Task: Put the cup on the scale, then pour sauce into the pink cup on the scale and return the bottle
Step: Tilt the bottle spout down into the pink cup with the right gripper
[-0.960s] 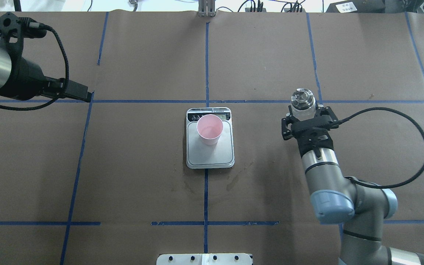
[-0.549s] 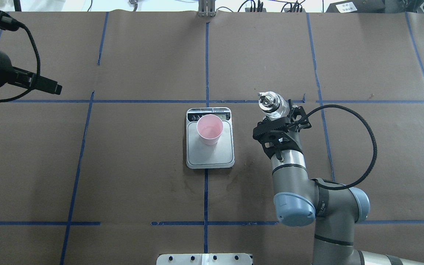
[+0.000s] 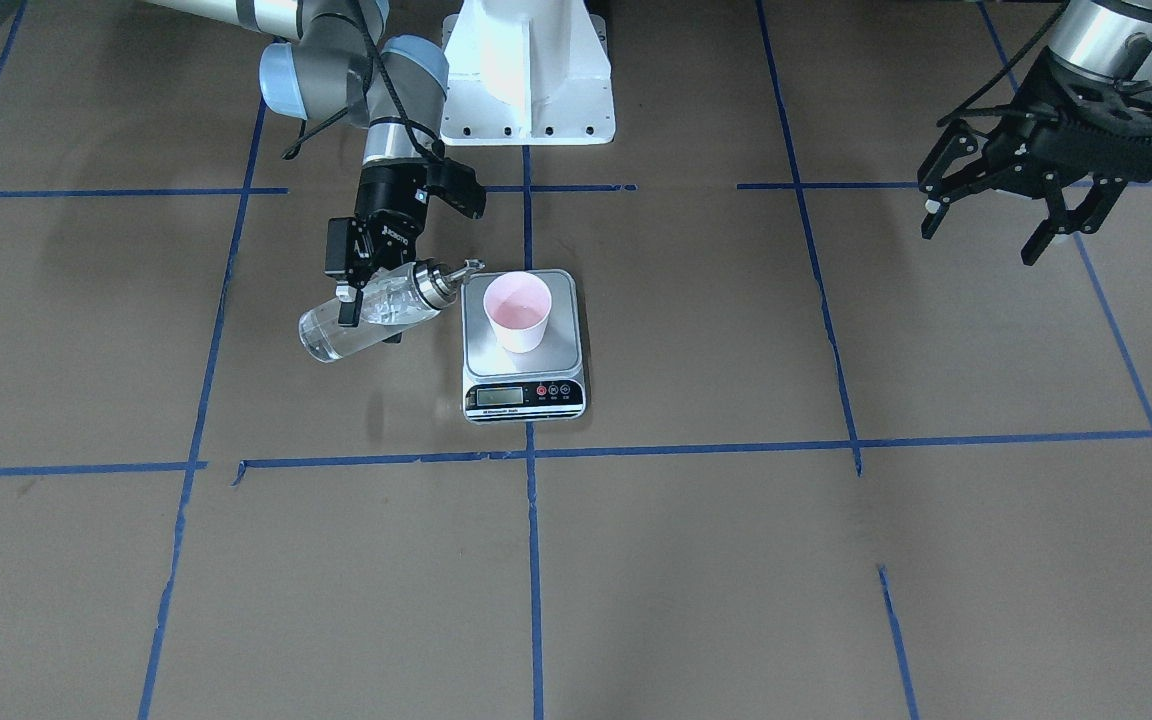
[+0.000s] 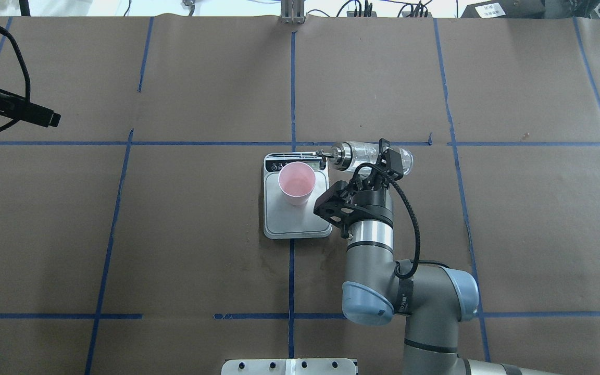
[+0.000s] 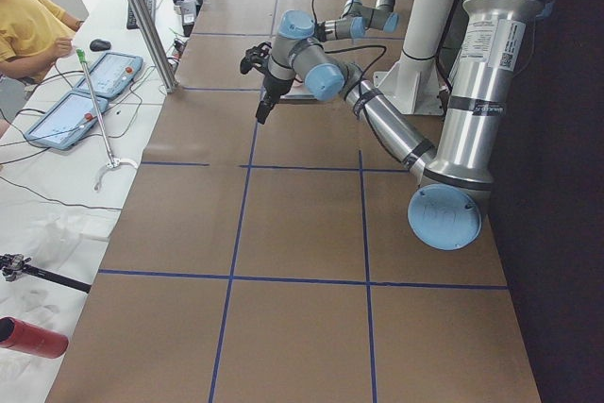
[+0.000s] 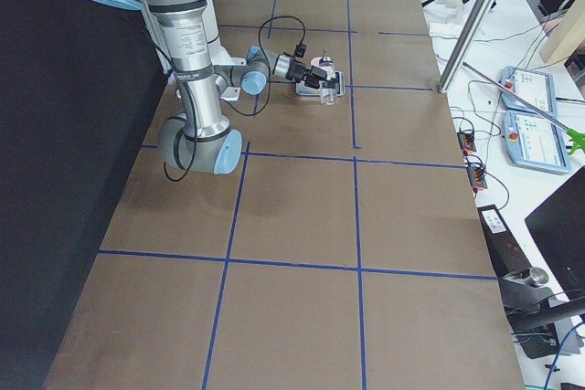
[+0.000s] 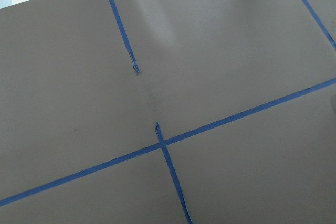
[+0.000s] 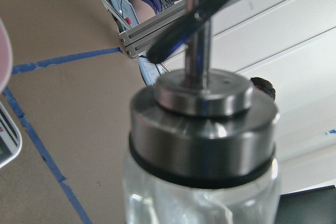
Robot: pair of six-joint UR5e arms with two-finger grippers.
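The pale pink cup (image 3: 518, 310) stands upright on the steel plate of the scale (image 3: 561, 352) at the table's middle; in the overhead view the cup (image 4: 297, 182) is on the scale's (image 4: 295, 221) far half. My right gripper (image 4: 377, 162) is shut on the clear glass bottle (image 4: 354, 153). The bottle (image 3: 326, 340) is tilted almost level, its silver cap and spout pointing at the cup. The spout tip is over the scale's edge, just beside the cup's rim. No stream shows. The cap (image 8: 205, 129) fills the right wrist view. My left gripper (image 3: 986, 225) is open and empty, far off to the side.
The robot's white base (image 3: 526, 80) stands behind the scale. Blue tape lines cross the brown paper. Dark damp stains (image 4: 279, 260) mark the paper in front of the scale. Operator tablets (image 6: 530, 116) lie beyond the table's far edge.
My right arm has carried the bottle left to the scale and tipped it from upright to almost level, spout toward the cup. My left arm has drawn back further to the left.
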